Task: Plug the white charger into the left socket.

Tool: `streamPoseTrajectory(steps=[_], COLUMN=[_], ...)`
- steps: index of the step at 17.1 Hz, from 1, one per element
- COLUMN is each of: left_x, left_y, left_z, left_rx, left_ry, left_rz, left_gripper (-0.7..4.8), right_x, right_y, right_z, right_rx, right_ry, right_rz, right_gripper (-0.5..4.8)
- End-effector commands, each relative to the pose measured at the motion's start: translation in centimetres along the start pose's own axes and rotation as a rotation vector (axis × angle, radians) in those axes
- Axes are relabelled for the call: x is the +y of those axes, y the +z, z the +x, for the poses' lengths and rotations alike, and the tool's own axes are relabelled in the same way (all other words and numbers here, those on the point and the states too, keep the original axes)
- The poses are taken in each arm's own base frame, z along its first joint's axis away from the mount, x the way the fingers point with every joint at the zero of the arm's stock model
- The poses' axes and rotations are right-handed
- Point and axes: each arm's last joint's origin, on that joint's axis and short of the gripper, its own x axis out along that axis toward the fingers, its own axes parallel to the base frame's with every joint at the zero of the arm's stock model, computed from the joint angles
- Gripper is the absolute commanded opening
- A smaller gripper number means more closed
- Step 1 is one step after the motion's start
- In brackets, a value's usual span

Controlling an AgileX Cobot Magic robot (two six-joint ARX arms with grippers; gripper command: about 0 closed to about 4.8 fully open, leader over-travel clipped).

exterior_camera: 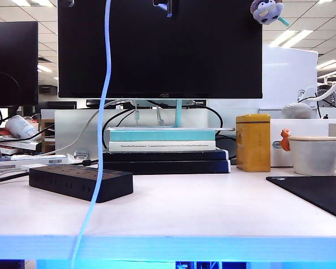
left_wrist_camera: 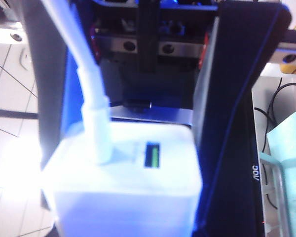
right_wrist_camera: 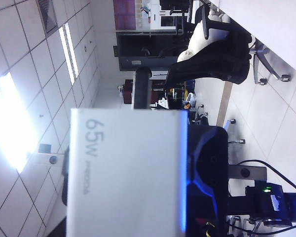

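The white charger [left_wrist_camera: 123, 177] is held in the air, out of the exterior view. In the left wrist view it fills the space between the jaws of my left gripper [left_wrist_camera: 123, 215], which is shut on it, with its thin white cable [left_wrist_camera: 91, 113] rising from its end. In the right wrist view the same block, marked 65W [right_wrist_camera: 128, 168], sits in my right gripper [right_wrist_camera: 128, 215], also shut on it. The cable [exterior_camera: 101, 112] hangs down to the table's front edge. The black power strip [exterior_camera: 81, 180] lies at the left of the table, and the left socket [exterior_camera: 47, 171] is at its left end.
A black monitor [exterior_camera: 159, 50] stands behind, over a stack of books [exterior_camera: 162, 147]. A yellow tin [exterior_camera: 253, 143] and a white mug [exterior_camera: 315, 155] stand at the right, with a black mat [exterior_camera: 319, 193] in front. A white strip with a barcode label [exterior_camera: 28, 162] lies behind the black one.
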Motion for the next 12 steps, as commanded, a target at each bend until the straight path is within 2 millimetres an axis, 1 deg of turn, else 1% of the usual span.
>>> streamPoseTrajectory(steps=[1, 2, 5, 6, 8, 10, 12], left_x=[0.2, 0.2, 0.2, 0.2, 0.3, 0.3, 0.4], left_y=[0.0, 0.0, 0.0, 0.0, -0.2, -0.4, -1.6], left_z=[0.0, 0.0, 0.0, 0.0, -0.1, -0.1, -0.6], left_rx=[-0.008, -0.007, -0.004, 0.001, 0.053, 0.073, 0.092], left_ry=[0.011, 0.013, 0.014, 0.015, 0.03, 0.038, 0.057], left_rz=[-0.08, -0.101, -0.212, -0.275, -0.414, -0.481, -0.611], left_gripper=[1.31, 1.31, 1.31, 1.31, 1.31, 1.31, 1.28], right_x=[1.1, 1.2, 1.3, 1.3, 1.4, 1.4, 1.4], right_y=[-0.4, -0.4, -0.4, -0.4, -0.5, -0.6, -0.5], right_z=[0.0, 0.0, 0.0, -0.1, -0.1, -0.1, -0.4], right_rx=[0.005, 0.006, 0.022, 0.031, 0.057, 0.083, 0.085], right_ry=[0.02, 0.024, 0.026, 0.026, 0.028, 0.029, 0.028], right_rz=[-0.094, -0.11, -0.13, -0.152, -0.185, -0.203, -0.228], right_gripper=[4.14, 4.32, 4.31, 4.31, 4.31, 4.31, 4.31])
